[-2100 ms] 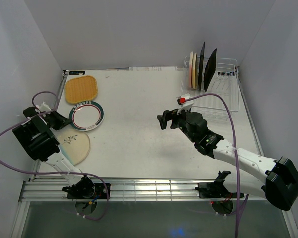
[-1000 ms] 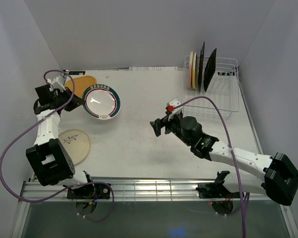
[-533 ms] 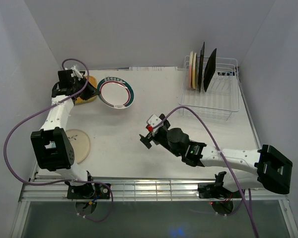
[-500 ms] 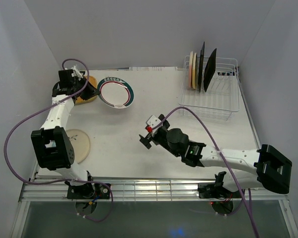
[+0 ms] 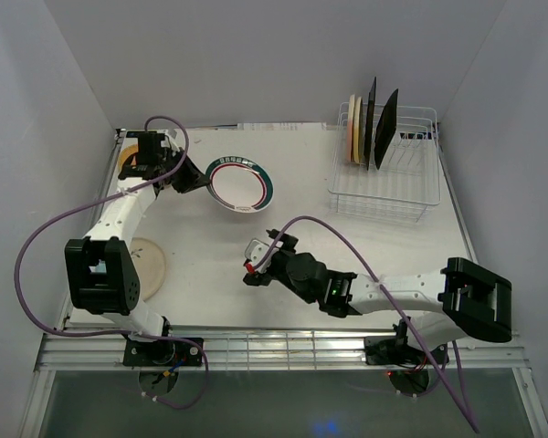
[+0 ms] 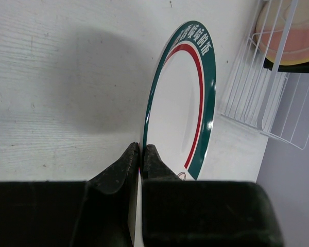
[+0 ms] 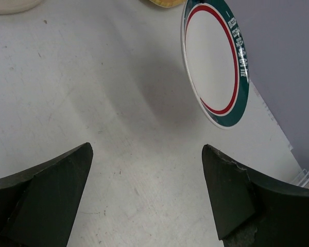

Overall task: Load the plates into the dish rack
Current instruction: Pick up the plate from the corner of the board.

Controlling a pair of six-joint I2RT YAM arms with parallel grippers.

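My left gripper (image 5: 194,180) is shut on the rim of a round green-rimmed white plate (image 5: 241,185) and holds it tilted above the table's far left. In the left wrist view the plate (image 6: 181,103) shows at a slant, with the fingertips (image 6: 130,154) pinching its rim. My right gripper (image 5: 254,265) hangs open and empty over the middle of the table, nearer than the plate (image 7: 214,62). The white wire dish rack (image 5: 388,182) at the far right holds two round cream plates (image 5: 354,128) and two black square plates (image 5: 386,128) upright. A cream floral plate (image 5: 149,265) lies at the near left.
An orange woven mat (image 5: 128,157) lies at the far left corner, mostly hidden by the left arm. Purple cables loop from both arms. Grey walls close in the table on three sides. The rack (image 6: 262,103) shows ahead of the held plate in the left wrist view.
The left arm has carried the green-rimmed plate rightward from the far left toward the table's middle. The right arm has swung left and nearer, its gripper staying open.
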